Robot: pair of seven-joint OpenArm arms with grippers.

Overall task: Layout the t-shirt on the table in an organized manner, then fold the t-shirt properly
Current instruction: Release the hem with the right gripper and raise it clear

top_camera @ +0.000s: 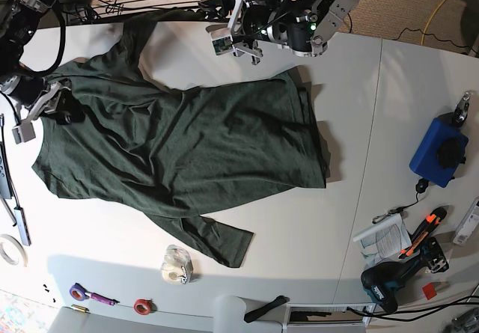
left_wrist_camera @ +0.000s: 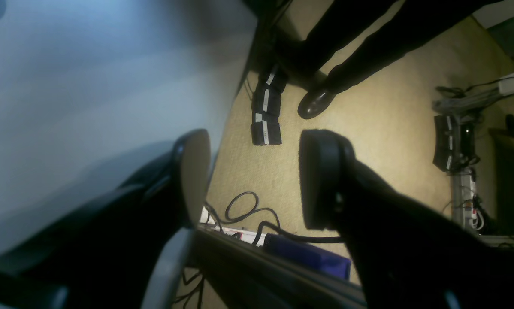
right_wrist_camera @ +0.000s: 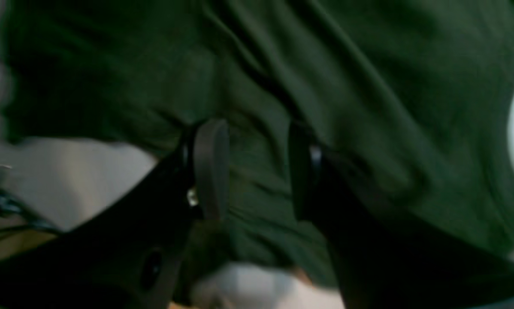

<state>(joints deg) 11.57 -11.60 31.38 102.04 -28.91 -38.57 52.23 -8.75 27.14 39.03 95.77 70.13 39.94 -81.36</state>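
My right gripper (right_wrist_camera: 252, 167) is open. Its two black fingers (right_wrist_camera: 212, 167) stand apart, and between them I see only green cloth. They hang right over the t-shirt (right_wrist_camera: 347, 86), well above it. The picture is blurry, but the tips do not touch the cloth. Nothing is pinched between them.

In the base view my right gripper (top_camera: 56, 107) is at the left edge of the t-shirt (top_camera: 187, 138), close to the collar end.

My left gripper (left_wrist_camera: 252, 176) is open too, with a wide gap between the fingers (left_wrist_camera: 321, 176). It holds nothing. It pokes out past the edge of the table (left_wrist_camera: 89, 86), and through the gap I see the tan carpet (left_wrist_camera: 381, 141) and black cables (left_wrist_camera: 248, 210) on the floor. In the base view this gripper (top_camera: 238, 45) is at the far side of the table (top_camera: 419, 108), near the top edge of the shirt, not touching it.

The t-shirt lies spread out on the left half of the white table. It is wrinkled. One sleeve points to the near side and one to the far side. A clear tape roll (top_camera: 177, 264) sits just near the near sleeve.
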